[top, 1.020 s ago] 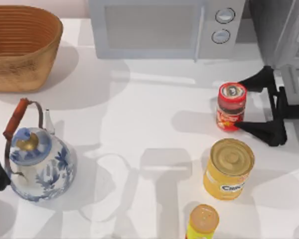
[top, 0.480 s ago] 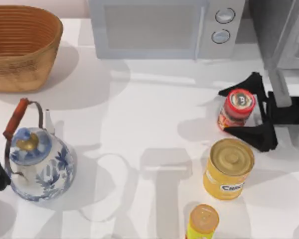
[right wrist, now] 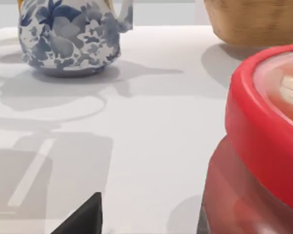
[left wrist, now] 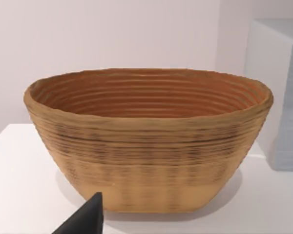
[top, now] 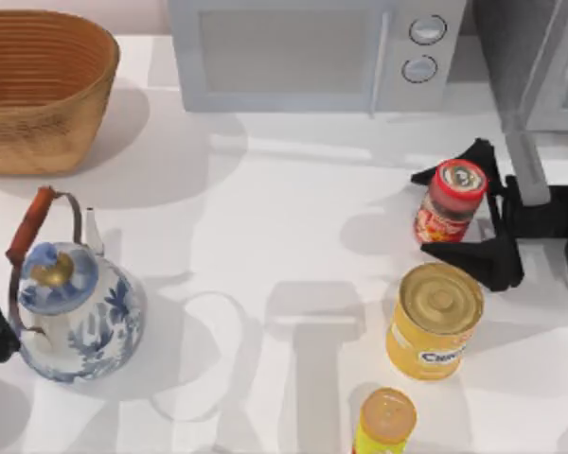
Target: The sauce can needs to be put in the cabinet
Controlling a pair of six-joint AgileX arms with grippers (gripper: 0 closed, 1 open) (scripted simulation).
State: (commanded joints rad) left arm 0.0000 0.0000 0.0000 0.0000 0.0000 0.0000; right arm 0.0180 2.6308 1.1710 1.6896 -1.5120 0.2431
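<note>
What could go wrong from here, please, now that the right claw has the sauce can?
1. The sauce can leans in the right claw; a loose grip could let it slip or twist on the way.
2. The yellow can stands close by; a low swing might knock it.
3. The cabinet door panel hangs near the arm, so the can or claw may clip its edge going in.

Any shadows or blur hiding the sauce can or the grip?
Top view: soft shadows lie on the table, but the sauce can reads clearly between the right gripper fingers, tilted. Right wrist view: the can looms close, its top smeared. Left wrist view: basket sharp, evenly lit.
</note>
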